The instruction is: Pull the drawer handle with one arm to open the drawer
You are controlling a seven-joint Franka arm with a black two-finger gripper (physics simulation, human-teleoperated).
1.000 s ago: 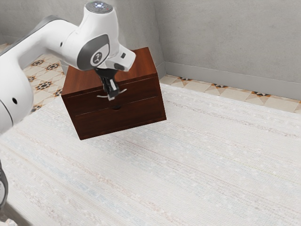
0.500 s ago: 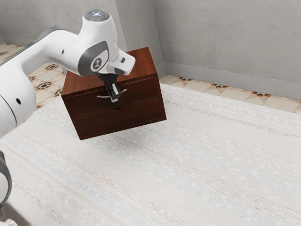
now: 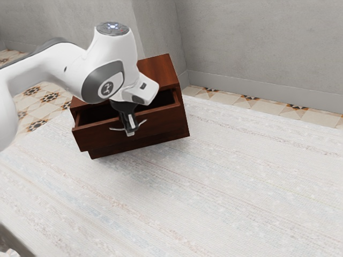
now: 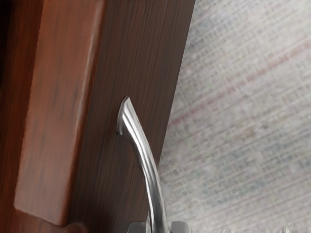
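The silver handle [image 3: 116, 128] is clamped by the gripper [image 3: 129, 131] at upper left, the top drawer [image 3: 161, 115] (of a brown cabinet [image 3: 158, 67]) seen partly out.

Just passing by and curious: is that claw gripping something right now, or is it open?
Gripper: closed, holding the handle.

Behind the pincer [image 3: 129, 129], grey plaster walls [image 3: 257, 37] meet in a corner, edged at their foot by a pale skirting board [image 3: 268, 90]. Patterned tiles [image 3: 252, 103] run along it. Under the pincer a pale, faintly striped woven rug [image 3: 225, 182] spreads, evenly lit.
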